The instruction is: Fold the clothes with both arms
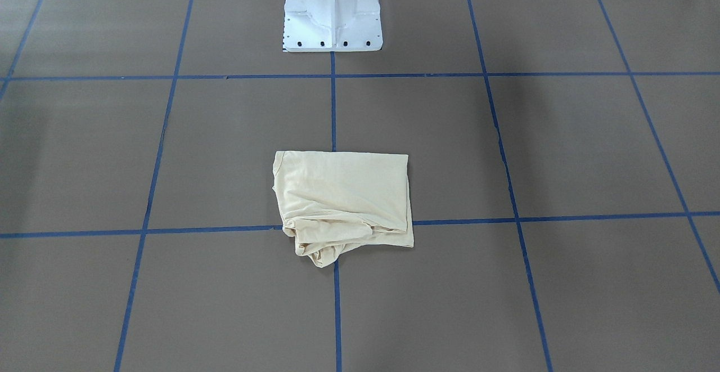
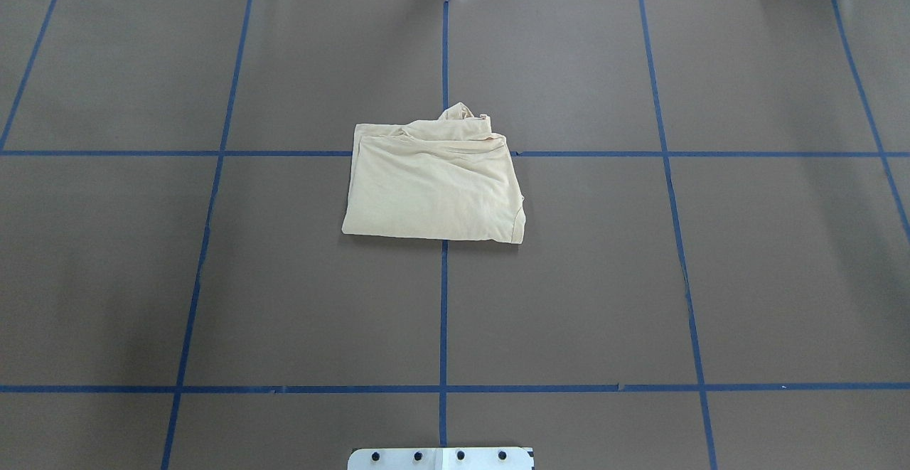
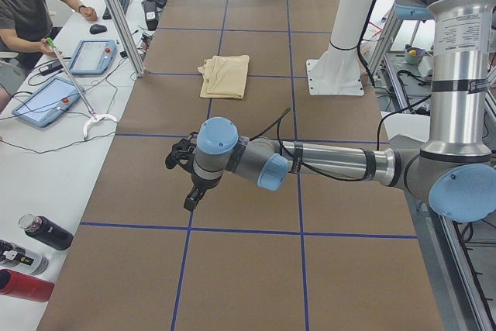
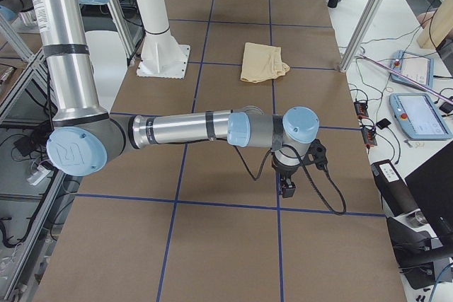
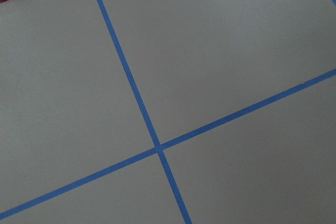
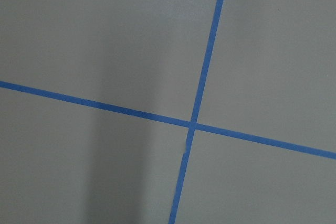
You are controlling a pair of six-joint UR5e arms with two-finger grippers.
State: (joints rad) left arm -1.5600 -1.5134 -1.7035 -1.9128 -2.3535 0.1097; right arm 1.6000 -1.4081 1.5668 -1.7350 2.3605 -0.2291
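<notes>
My folded T-shirt (image 2: pixel 434 185) lies mid-bench (image 2: pixel 213 278), long axis side to side, with left pincer (image 3: pixel 190 201) and right pincer (image 4: pixel 287 187) about equally far at opposite ends; whether they are open I cannot tell.

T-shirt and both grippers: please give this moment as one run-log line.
T-shirt: folded, far edge bunched, middle of table | left gripper: apart from it, open/shut unclear | right gripper: apart from it, open/shut unclear

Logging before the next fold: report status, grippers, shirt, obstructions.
Out wide over bare table: left gripper, right gripper, open or shut unclear. Folded shirt at centre, free of both, one edge bunched. Nothing in the way.
</notes>
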